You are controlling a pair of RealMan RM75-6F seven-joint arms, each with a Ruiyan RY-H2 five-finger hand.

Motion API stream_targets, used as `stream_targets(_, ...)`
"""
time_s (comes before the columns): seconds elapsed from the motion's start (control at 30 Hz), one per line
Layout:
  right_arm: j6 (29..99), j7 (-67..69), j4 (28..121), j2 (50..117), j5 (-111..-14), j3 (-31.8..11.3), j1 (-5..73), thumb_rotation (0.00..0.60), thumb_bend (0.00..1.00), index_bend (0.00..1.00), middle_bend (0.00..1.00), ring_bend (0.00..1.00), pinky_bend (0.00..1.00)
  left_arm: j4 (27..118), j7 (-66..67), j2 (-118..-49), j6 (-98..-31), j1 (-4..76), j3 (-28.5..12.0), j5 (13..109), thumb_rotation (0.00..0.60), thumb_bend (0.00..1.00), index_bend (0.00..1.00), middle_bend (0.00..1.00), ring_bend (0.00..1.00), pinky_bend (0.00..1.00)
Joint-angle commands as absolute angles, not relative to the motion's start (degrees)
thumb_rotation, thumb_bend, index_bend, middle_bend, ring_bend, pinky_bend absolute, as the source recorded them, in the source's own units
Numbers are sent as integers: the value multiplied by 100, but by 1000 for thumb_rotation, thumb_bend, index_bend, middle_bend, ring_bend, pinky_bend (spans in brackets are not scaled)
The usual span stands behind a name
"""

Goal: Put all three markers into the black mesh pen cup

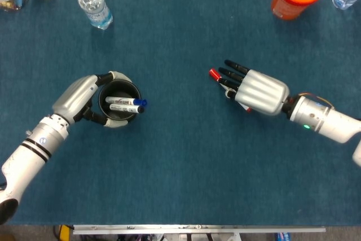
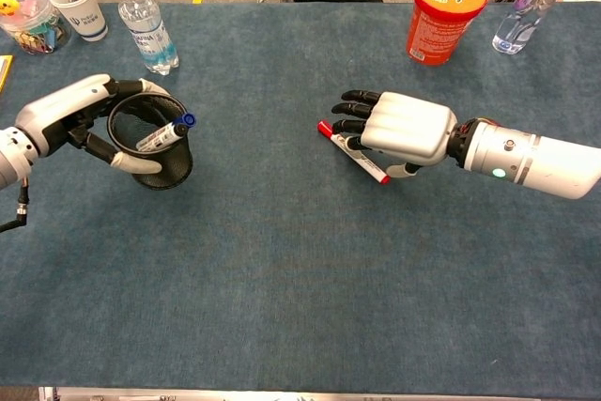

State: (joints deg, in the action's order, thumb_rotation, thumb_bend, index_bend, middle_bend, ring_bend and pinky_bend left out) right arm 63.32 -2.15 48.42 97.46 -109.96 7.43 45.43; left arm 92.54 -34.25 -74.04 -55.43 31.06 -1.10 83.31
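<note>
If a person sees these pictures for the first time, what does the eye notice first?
Probably the two silver hands on the blue table. The left hand grips the black mesh pen cup, where two markers already sit. Right of the middle, the right hand lies over the red-capped marker. The orange canister at the far edge is the brightest thing.
</note>
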Motion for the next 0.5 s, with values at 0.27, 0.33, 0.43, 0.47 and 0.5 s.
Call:
stream_targets(0.27,6100,-343,4958,9842,-10852,725,4698,600,242,456,224,95,90,9224,-3481,-7375,-5573,3076,-104,8357,600,109,302,338,331,234)
stream_targets(0.33,6073,-371,4992,9851,-10828,722,4725,600,252,456,223,95,89,9218,-3495,-7362,-5590,3062,-103,8359,600,109,302,337,331,234)
stream_targets(0.43,6042,-403,5024,9861,-10804,736,4749,600,269,456,223,95,89,9205,-3513,-7345,-5600,3049,-100,8362,600,109,302,337,332,234)
stream_targets(0.47,6029,-419,5025,9868,-10797,742,4753,600,275,456,223,95,89,9201,-3522,-7343,-5600,3048,-101,8363,600,109,302,337,332,234)
stream_targets(0.5,6009,-437,5023,9884,-10781,746,4756,600,278,456,223,95,89,9196,-3532,-7342,-5605,3045,-102,8367,600,109,302,337,331,234)
